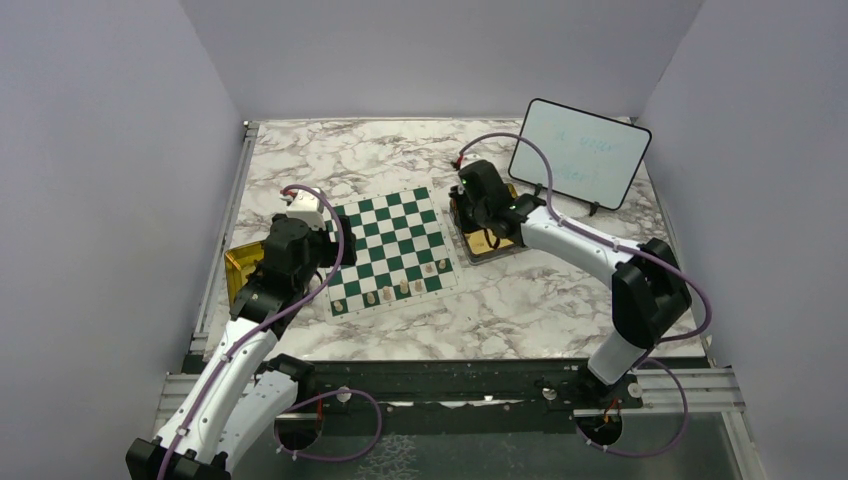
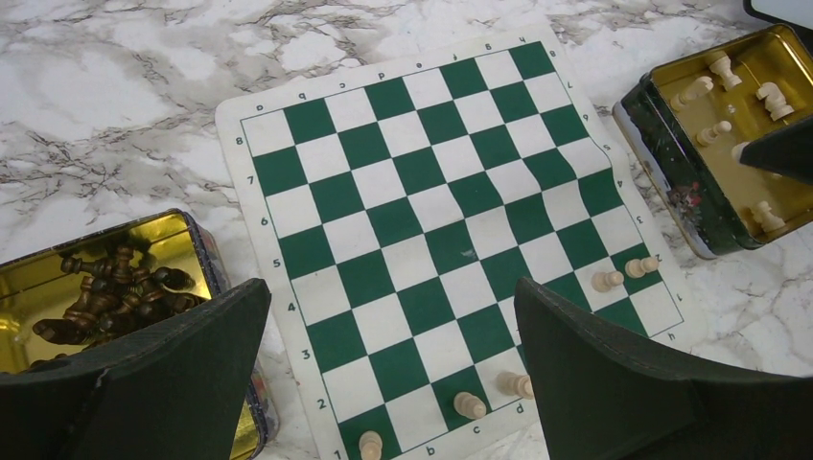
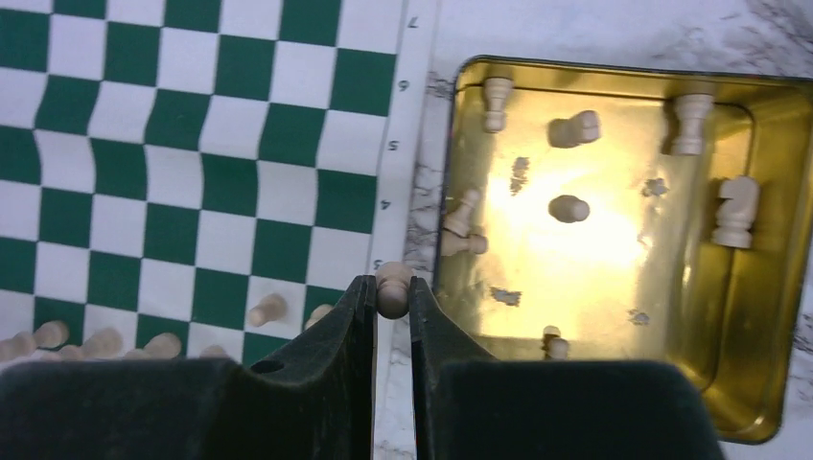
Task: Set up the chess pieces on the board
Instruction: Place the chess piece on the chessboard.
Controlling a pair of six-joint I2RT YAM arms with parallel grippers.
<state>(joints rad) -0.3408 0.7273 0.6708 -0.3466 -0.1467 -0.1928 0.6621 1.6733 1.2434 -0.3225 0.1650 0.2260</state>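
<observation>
Board (image 2: 412, 206): white border carries rank digits 8 down to 1 along one edge, file letters b, c, d along adjacent edge. Right wrist view: border digits 7, 6, 5, 4. Whiteboard (image 1: 580, 152): faint writing, unreadable.

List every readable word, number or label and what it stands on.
"8 7 6 5 4 3 2 1": down the board border, left wrist view.
"7 6 5 4": same border, right wrist view.
"b", "c": same border, near edge.
Whiteboard: faint writing, too blurred to read.

overhead rear view, two close downward wrist views, sharing the board (image 1: 388, 251)
</observation>
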